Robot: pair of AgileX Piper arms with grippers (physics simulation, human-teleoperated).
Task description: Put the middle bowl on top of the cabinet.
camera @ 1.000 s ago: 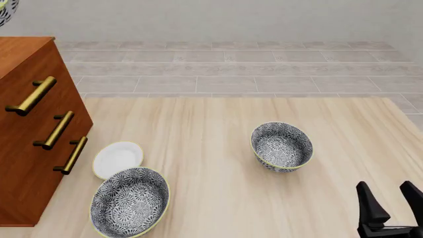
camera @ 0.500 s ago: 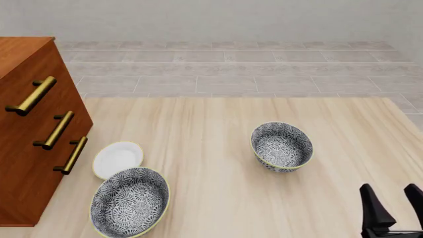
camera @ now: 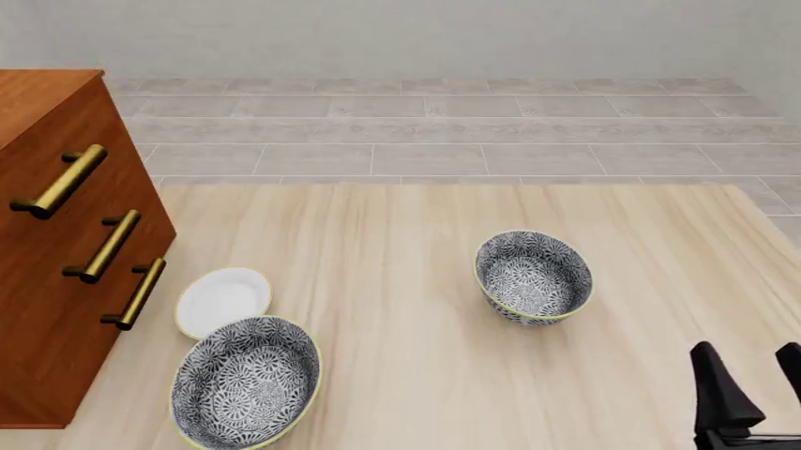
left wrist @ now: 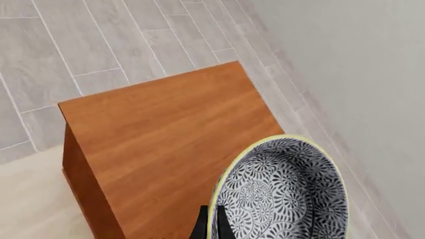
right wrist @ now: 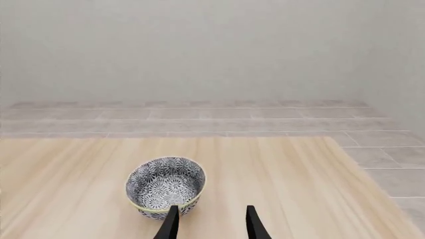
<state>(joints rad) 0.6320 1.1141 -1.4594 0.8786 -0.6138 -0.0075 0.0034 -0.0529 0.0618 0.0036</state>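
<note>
Your table (camera: pixel 414 375) carries the cabinet (camera: pixel 56 244) at its left edge. Your left gripper (left wrist: pixel 211 226) hangs above the cabinet's top, its fingers pinched on the yellow rim of the middle bowl (left wrist: pixel 282 196), which sits in the air over that top's corner, not resting on it. Two matching bowls stay on the table: the near-left bowl (camera: pixel 246 382), just beside a white plate (camera: pixel 223 301), and the right bowl (camera: pixel 534 277). Your right gripper (camera: pixel 757 389) hovers near the table's right corner, fingers spread, holding nothing.

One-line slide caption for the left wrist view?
Left gripper holds the patterned middle bowl by its rim above the cabinet top.
</note>
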